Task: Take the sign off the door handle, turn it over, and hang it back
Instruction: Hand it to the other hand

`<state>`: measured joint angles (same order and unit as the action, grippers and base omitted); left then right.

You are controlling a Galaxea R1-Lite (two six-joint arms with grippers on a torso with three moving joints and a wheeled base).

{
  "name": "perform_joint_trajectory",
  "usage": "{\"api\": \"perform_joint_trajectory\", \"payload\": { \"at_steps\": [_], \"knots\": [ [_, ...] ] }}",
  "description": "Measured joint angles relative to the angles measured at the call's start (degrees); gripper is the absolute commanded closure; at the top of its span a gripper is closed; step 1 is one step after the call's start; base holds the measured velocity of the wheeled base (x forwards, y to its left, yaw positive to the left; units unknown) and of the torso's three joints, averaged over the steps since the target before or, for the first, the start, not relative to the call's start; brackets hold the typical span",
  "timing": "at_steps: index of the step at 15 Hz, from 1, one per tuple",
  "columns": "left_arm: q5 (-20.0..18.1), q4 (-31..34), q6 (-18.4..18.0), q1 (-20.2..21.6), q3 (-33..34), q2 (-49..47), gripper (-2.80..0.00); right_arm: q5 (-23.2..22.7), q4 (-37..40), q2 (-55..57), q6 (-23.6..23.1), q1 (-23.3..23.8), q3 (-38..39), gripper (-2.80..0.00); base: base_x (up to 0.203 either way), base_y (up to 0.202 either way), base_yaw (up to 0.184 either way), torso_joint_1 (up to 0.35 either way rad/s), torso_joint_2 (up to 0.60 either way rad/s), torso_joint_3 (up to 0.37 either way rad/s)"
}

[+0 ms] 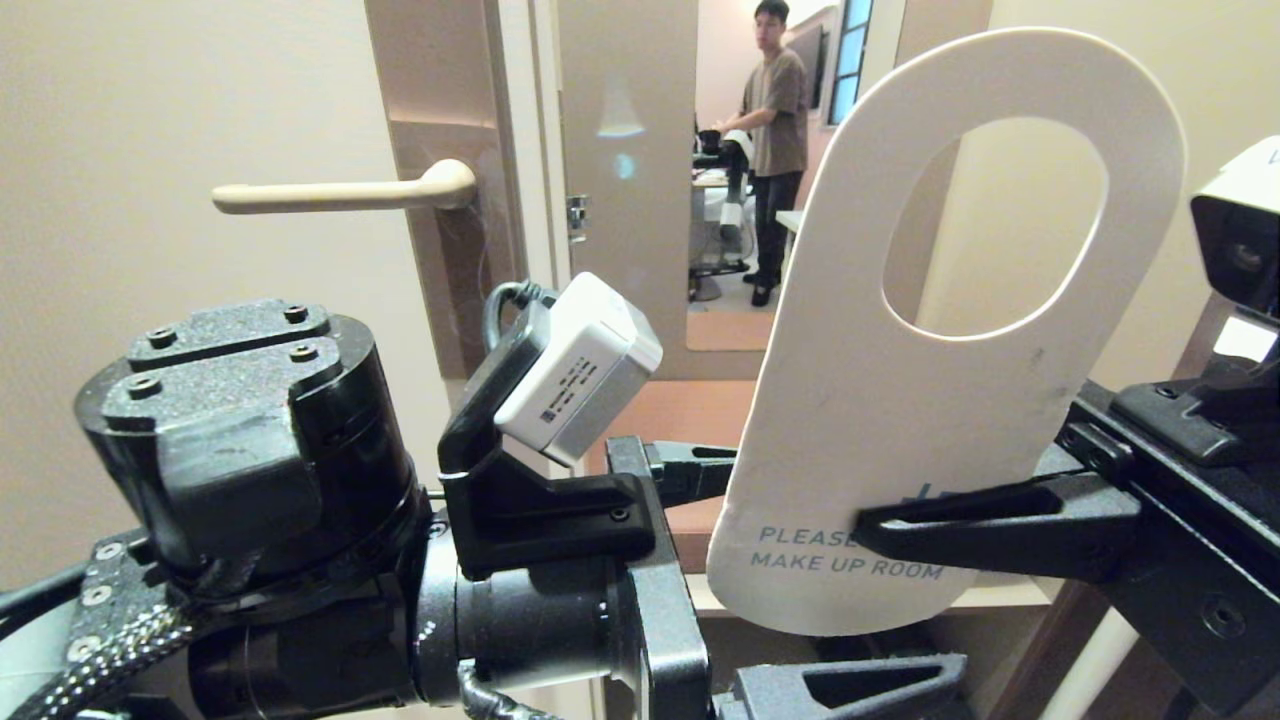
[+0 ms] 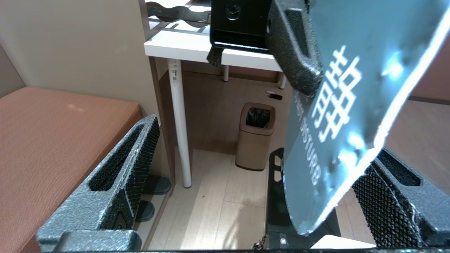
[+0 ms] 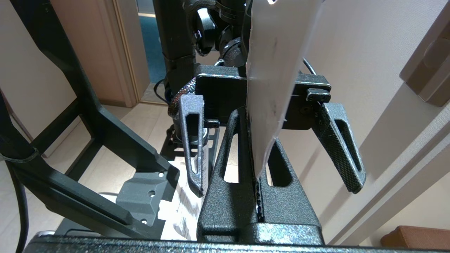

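The sign [image 1: 850, 400] stands upright in front of me, oval hole at the top, its white "PLEASE MAKE UP ROOM" face toward my head. My right gripper [image 1: 880, 530] is shut on its lower end, and the card's edge is pinched between the jaws of this gripper [image 3: 256, 147]. The left gripper [image 1: 830, 580] is open, one finger on each side of the sign's lower end without closing on it. Seen from the left wrist, the slate-blue face of the sign [image 2: 351, 105] lies between those fingers [image 2: 123, 168]. The cream door handle [image 1: 340, 195] is bare, up to the left on the door.
A person [image 1: 775, 130] stands in the room beyond the door's edge. Below the grippers are a tan waste bin [image 2: 255, 137], a white table leg [image 2: 179, 123] and a brown cushioned bench [image 2: 52, 147]. A beige wall lies close on the right.
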<state>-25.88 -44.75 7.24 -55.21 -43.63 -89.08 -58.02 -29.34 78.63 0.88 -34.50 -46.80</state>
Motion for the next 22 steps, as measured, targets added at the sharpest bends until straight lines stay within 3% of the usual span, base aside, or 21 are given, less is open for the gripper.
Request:
{"api": "perform_joint_trajectory", "payload": {
  "at_steps": [14,15,22],
  "knots": [
    [0.04,-1.44,0.00,-0.68,0.04,-0.11,-2.80,0.00,0.02,-0.44,0.02,-0.34,0.67,0.00,0.000,0.000,0.000,0.000,0.00,0.000],
    [0.05,-1.70,-0.04,-0.68,0.09,-0.12,0.00,0.01,0.01,-0.41,0.00,-0.39,0.77,0.00,0.000,0.000,0.000,0.000,0.00,0.000],
    [-0.02,-2.60,1.31,-0.71,0.15,-0.23,0.00,0.08,-0.01,-0.41,-0.02,-0.48,1.43,0.00,0.000,0.000,0.000,0.000,0.00,0.000]
  ]
}}
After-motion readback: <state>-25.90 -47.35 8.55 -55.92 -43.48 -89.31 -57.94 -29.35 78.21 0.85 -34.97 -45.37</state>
